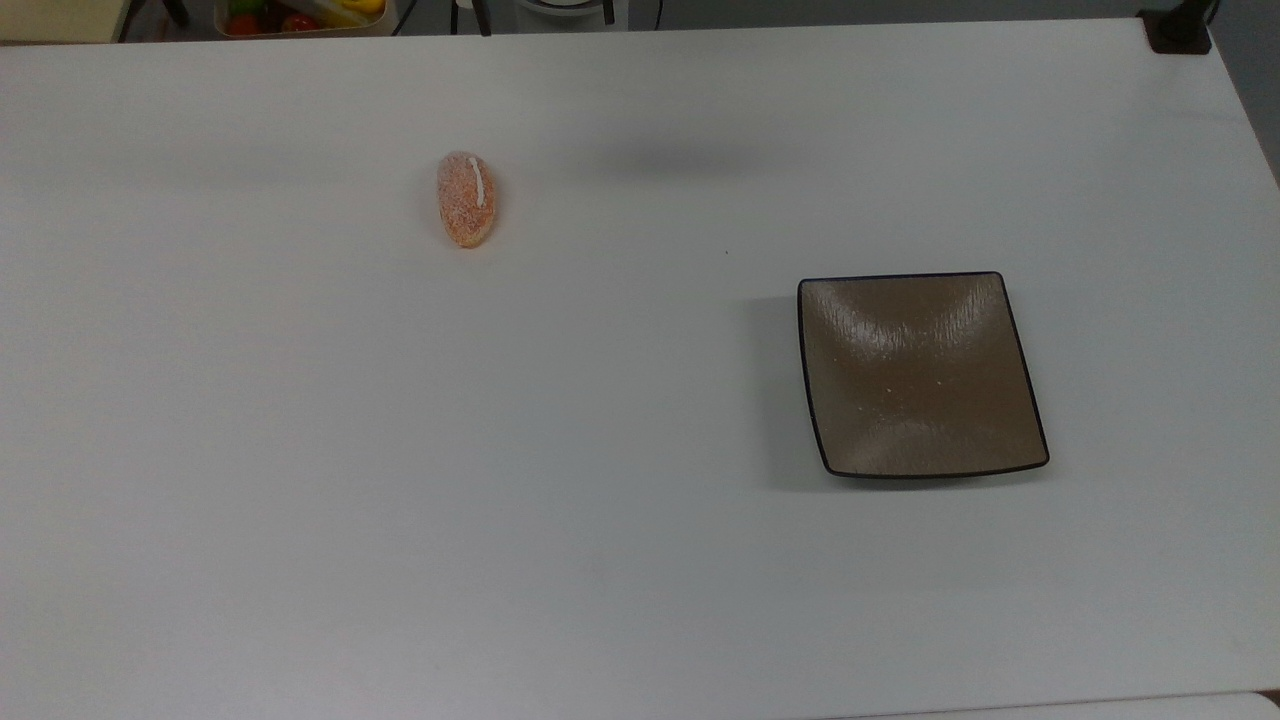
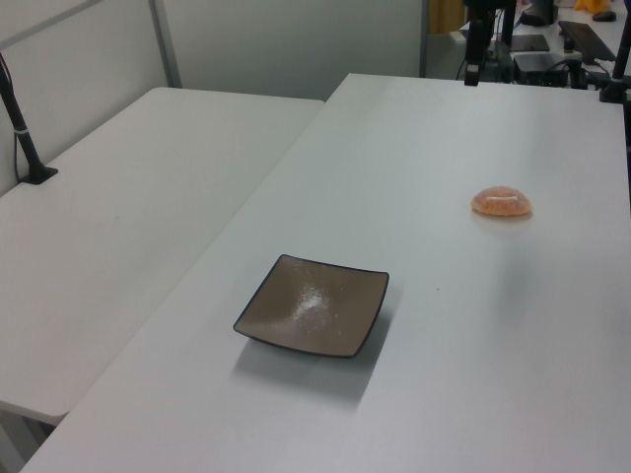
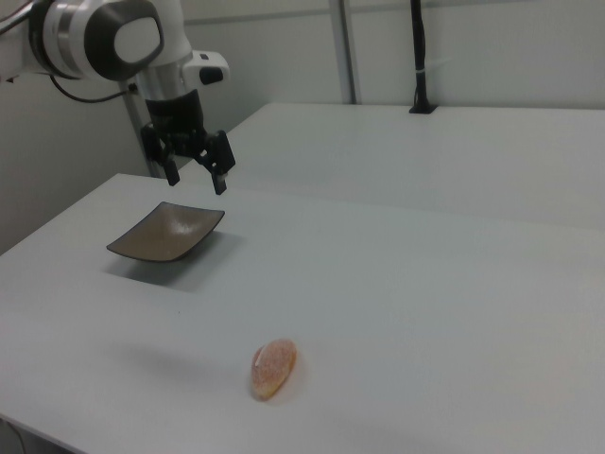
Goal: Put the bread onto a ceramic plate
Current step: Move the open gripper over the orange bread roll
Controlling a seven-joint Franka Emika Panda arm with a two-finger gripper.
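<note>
Bread (image 1: 466, 200) lies on bench (image 1: 400, 450), well apart from ceramic plate (image 1: 920, 375), untouched. Gripper (image 3: 197, 170) hangs high, away from the bread, fingers (image 3: 220, 168) wide, empty. Advice: straddle the short axis, descend centred, close gently.

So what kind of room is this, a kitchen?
More likely a robotics lab: a robot arm hangs over plain white tables, with one bread and one ceramic plate set out for practice.
</note>
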